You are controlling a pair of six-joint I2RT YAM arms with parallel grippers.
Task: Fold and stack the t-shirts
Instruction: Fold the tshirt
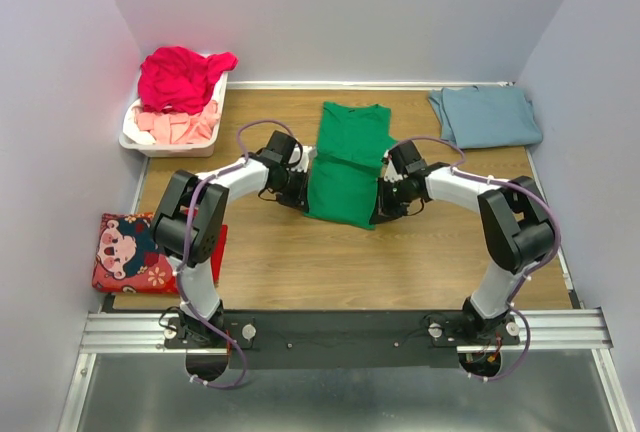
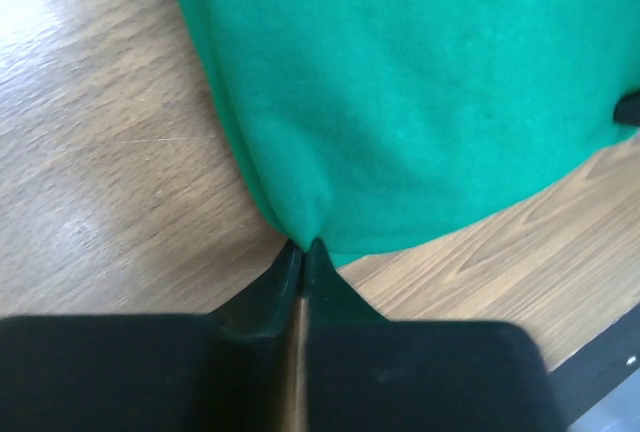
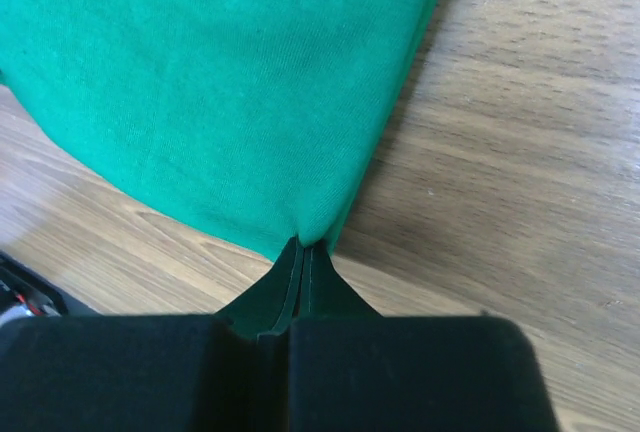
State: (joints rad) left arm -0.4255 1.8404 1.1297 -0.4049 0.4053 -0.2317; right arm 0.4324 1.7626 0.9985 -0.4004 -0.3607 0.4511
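Currently the green tee (image 1: 345,157) is laid at the middle of the tabletop (image 1: 330,262), folded into a narrow strip. Its long axis runs from the near edge toward the back wall, slightly slanted. The strip is held at its near end on both sides. The left fingers (image 2: 328,290) are pinched on the left edge and the right fingers (image 3: 328,287) on the right edge, each nearly closed with only cloth between. The strip thus extends ahead of both pairs of fingers, away from the bases, and neither arm is judged nearer. A fold of the near end over toward the far collar end is judged the step in hand. A blue tee (image 1: 487,115) is noted folded at far right. Red (image 1: 180,77) and pink (image 1: 180,128) tees are noted in the basket (image 1: 131,139) at far left.
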